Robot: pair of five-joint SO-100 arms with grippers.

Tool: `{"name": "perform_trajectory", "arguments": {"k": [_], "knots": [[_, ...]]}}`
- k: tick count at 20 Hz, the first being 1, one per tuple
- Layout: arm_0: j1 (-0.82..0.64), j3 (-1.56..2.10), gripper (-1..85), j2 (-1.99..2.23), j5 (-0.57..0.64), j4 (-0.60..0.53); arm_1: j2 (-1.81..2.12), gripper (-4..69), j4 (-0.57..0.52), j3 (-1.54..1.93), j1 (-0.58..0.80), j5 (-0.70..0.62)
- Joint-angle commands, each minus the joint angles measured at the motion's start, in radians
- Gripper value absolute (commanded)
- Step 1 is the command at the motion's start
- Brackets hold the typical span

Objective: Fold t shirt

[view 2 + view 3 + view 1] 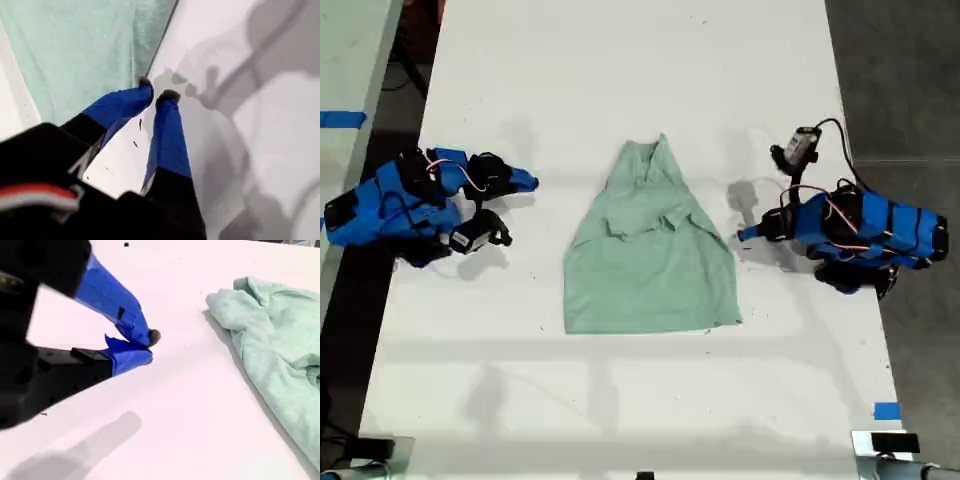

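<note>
Cloth first: you will find the t shirt lying flat and wrinkled on the white table, wide hem toward the exterior view's bottom and narrow end toward its top, between the two arms. Note that my first gripper sits at the exterior view's right; its blue fingers are parted by only a narrow gap and hold nothing, and the shirt's edge lies just beyond the tip of one finger, though you cannot confirm from this angle whether that tip touches the cloth. Observe that my second gripper sits at the exterior view's left, fingertips almost meeting, nothing between them. From those fingertips the t shirt's narrow end lies well apart, across bare table. A black camera module stands near the first arm.
</note>
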Motion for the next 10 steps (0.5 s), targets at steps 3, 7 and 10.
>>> {"name": "perform_trajectory", "arguments": {"k": [3, 7, 10], "knots": [[-0.149, 0.032, 3.3, 0.009, 0.087, -0.018, 0.018, 4.3, 0.034, 0.041, 0.035, -0.002], [-0.124, 0.02, 0.1, 0.009, 0.115, -0.011, 0.018, 2.6, 0.035, 0.041, 0.052, 0.034], [-0.095, 0.021, 0.1, 0.009, 0.114, -0.017, 0.015, 0.7, 0.066, -0.054, -0.006, 0.038]]}}
